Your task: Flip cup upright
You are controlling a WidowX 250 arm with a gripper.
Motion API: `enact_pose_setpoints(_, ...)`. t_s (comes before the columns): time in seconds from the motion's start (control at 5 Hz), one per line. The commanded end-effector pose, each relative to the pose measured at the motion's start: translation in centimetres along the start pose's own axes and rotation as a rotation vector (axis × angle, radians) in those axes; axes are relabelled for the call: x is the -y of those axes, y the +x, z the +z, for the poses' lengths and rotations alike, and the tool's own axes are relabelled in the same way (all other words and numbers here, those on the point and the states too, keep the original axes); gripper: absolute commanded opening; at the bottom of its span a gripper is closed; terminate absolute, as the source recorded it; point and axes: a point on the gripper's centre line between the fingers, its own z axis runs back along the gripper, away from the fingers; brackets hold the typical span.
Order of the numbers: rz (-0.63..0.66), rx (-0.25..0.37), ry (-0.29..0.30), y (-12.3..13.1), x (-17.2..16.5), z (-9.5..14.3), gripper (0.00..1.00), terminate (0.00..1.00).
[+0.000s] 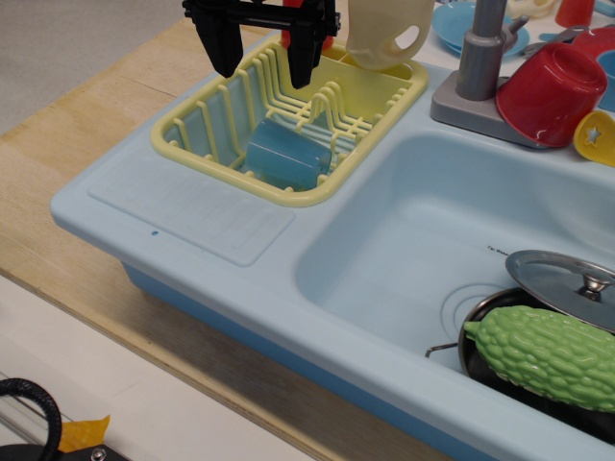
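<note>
in the only view, observation.image, a light blue toy sink unit (192, 206) stands on a wooden table (58, 154). on the left part of the sink unit, a pale yellow dish rack (183, 130) sits on the drainboard.

the cup (286, 154) is inside the rack, in its front part. it is light blue and it lies on its side, not upright. it rests near the front wall of the rack, just in front of the row of yellow dividers.

the gripper (261, 58) is black and hangs above the rack, higher than the cup and a little behind it. its two fingers (222, 50) point down with a clear gap between them, so the claw is released and grasps nothing. it does not touch the cup.

a cream jug (389, 34) with a handle leans at the back right corner of the rack. to the right of it stands a grey faucet (478, 72) on its base. a red cup (551, 94) lies tilted beside the faucet base, and a yellow piece (596, 137) is just beside the red cup, at the right edge.

in the basin (404, 240) on the right, a dark pot (480, 360) holds a green bumpy vegetable (543, 353), and a metal lid (562, 279) rests tilted at the pot's back rim. blue dishes (454, 24) are at the top, behind the faucet.
</note>
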Motion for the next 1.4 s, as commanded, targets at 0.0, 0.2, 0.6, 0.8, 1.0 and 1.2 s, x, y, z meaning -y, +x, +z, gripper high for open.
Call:
enact_pose_setpoints(0.0,0.0,0.0,0.0,0.0,0.0,0.0,1.0,0.0)
enact_pose_setpoints(0.2,0.034,-0.034,-0.046,0.0,-0.5,-0.8,1.0,0.0)
enact_pose_setpoints(0.6,0.076,-0.071,-0.083,-0.2,-0.6,-1.8,1.0,0.0)
enact_pose_setpoints(0.8,0.08,-0.079,-0.093,-0.2,-0.5,-2.2,1.0,0.0)
enact_pose_setpoints(1.0,0.078,-0.084,-0.094,0.0,-0.5,-2.7,1.0,0.0)
enact_pose_setpoints(1.2,0.075,-0.083,-0.097,0.2,-0.6,-3.2,1.0,0.0)
